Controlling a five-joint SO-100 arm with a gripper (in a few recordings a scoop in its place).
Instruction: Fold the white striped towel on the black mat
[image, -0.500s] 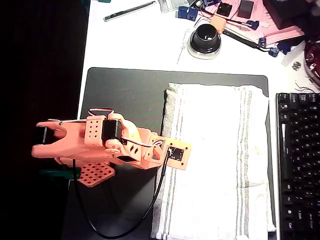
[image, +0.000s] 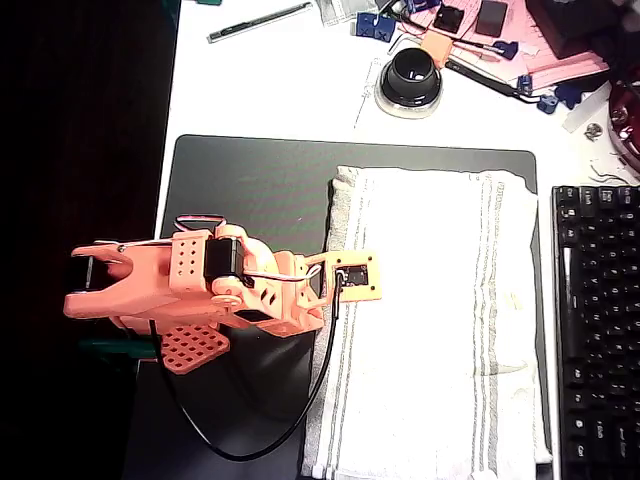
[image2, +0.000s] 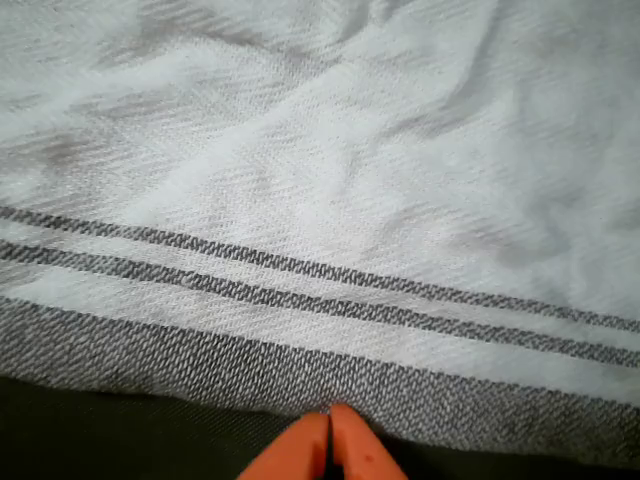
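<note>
The white striped towel (image: 440, 320) lies flat on the right half of the black mat (image: 250, 190), its long side running up and down the overhead view. My orange arm (image: 200, 285) reaches in from the left and ends at the towel's left edge, where its wrist camera board covers the fingers. In the wrist view the towel (image2: 320, 200) spreads wrinkled, with thin grey stripes and a grey hem above the dark mat (image2: 100, 430). My gripper (image2: 330, 430) is shut, its orange tips pressed together right at the hem. No cloth shows between them.
A black keyboard (image: 598, 330) lies right of the mat, close to the towel. Behind the mat stand a round black object (image: 411, 78), a pen (image: 258, 22) and small clutter (image: 500, 40). The table's left edge (image: 165, 100) drops into darkness.
The wrist end with its camera board has shifted a little toward the top of the overhead view along the towel's left edge. The towel lies as before.
</note>
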